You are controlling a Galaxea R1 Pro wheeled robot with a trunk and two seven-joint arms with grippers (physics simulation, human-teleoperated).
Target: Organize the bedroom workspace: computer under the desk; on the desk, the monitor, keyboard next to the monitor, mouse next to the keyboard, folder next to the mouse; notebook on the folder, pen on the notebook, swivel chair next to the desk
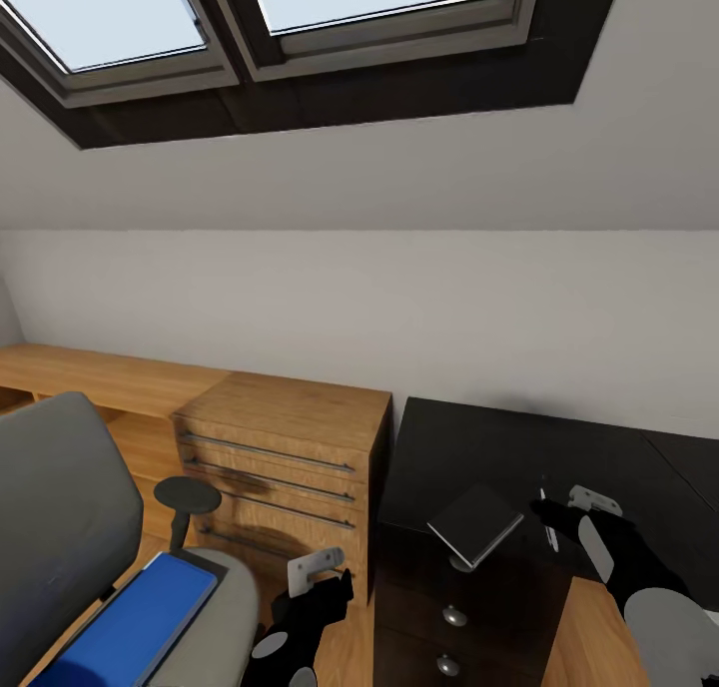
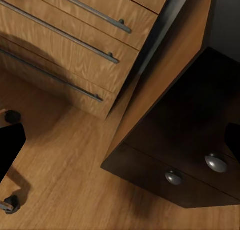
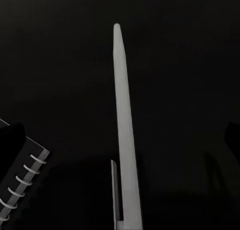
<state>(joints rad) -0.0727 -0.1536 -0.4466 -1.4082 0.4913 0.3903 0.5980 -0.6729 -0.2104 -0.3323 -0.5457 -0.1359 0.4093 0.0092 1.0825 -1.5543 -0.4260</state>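
Observation:
The blue folder [image 1: 135, 622] lies flat on the grey seat of the swivel chair [image 1: 60, 527] at the lower left. On the black desk [image 1: 559, 447] the dark grey notebook [image 1: 477, 522] rests near the front corner, its spiral edge [image 3: 22, 177] showing in the right wrist view. The white pen [image 1: 547, 519] lies just beside it on the desk top. My right gripper [image 1: 552, 515] hovers open over the pen [image 3: 124, 130], one finger on each side. My left gripper [image 1: 328, 589] hangs open, low between chair and desk, with nothing in it.
A light wooden drawer chest [image 1: 280, 457] and low shelving [image 1: 90, 377] stand against the wall left of the desk. The desk's black drawer unit with silver knobs [image 2: 216, 162] is beside my left gripper. Chair castors [image 2: 11, 204] rest on the wood floor [image 2: 65, 165].

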